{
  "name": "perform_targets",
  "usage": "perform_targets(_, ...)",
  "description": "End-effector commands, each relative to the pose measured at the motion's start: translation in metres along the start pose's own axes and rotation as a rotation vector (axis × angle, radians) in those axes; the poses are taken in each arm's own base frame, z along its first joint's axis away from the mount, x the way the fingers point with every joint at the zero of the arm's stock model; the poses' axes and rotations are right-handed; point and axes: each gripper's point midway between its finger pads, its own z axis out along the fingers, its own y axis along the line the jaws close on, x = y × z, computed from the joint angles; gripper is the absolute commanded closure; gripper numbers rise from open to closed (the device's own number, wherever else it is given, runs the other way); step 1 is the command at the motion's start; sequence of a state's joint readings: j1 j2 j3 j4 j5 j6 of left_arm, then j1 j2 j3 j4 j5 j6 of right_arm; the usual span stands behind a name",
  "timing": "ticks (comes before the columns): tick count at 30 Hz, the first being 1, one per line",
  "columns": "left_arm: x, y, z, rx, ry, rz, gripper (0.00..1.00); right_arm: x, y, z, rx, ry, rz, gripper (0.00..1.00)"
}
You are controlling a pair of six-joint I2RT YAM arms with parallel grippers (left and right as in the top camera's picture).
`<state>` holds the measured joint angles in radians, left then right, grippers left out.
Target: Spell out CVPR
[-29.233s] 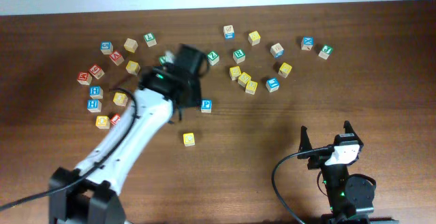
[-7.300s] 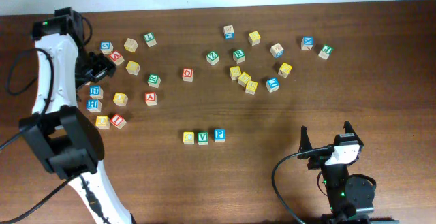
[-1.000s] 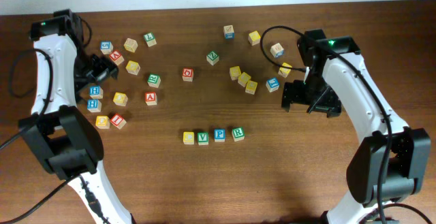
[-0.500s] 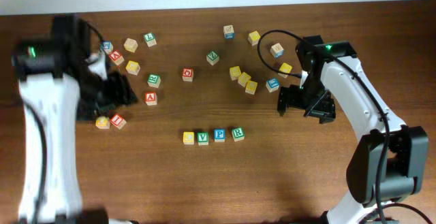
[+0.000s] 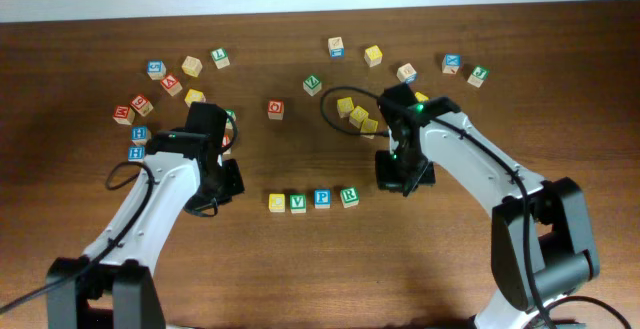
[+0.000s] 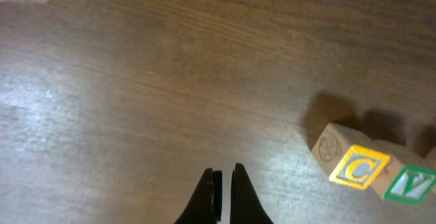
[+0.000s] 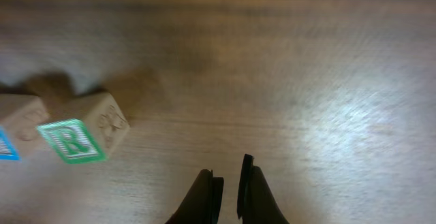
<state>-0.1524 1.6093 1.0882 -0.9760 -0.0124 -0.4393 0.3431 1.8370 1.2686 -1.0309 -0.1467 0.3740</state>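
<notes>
Four letter blocks stand in a row at the table's middle front: yellow C (image 5: 277, 203), green V (image 5: 298, 202), blue P (image 5: 322, 199) and green R (image 5: 349, 197). My left gripper (image 5: 228, 183) hangs just left of the C, shut and empty. In the left wrist view its fingers (image 6: 222, 183) meet over bare wood, with the C (image 6: 354, 167) and V (image 6: 413, 183) off to the right. My right gripper (image 5: 393, 180) sits just right of the R, shut on nothing. In the right wrist view its tips (image 7: 228, 175) are over bare wood, with the R (image 7: 76, 139) to the left.
Loose letter blocks are scattered across the back: a cluster at the far left (image 5: 140, 119), a red one (image 5: 275, 109), a green one (image 5: 313, 85), yellow ones (image 5: 352, 112) under the right arm, and more at the back right (image 5: 452, 63).
Both arms have swung in toward the row, the left from the far left side, the right from the right. Both grippers have gone from open to shut. The V, P and R have joined the C in the row.
</notes>
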Motion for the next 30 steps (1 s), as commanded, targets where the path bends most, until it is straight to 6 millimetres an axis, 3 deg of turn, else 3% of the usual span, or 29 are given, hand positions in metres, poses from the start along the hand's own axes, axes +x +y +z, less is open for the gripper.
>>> perform_targets(1, 0.000, -0.003, 0.025, -0.015, 0.049, -0.014, 1.00, 0.010, 0.025, 0.020, -0.141, 0.023, -0.019, 0.96)
perform_targets(9, 0.002, -0.027, 0.054, 0.049, 0.104, 0.012, 1.00, 0.003, 0.045, 0.035, -0.177, -0.045, -0.017, 0.96)
perform_targets(14, 0.020, -0.042, 0.073, 0.020, 0.161, 0.082, 1.00, 0.011, 0.051, 0.041, -0.174, -0.033, -0.015, 0.96)
perform_targets(30, 0.031, -0.063, 0.075, 0.081, 0.192, 0.118, 1.00, 0.011, 0.082, 0.042, -0.209, -0.089, -0.168, 0.96)
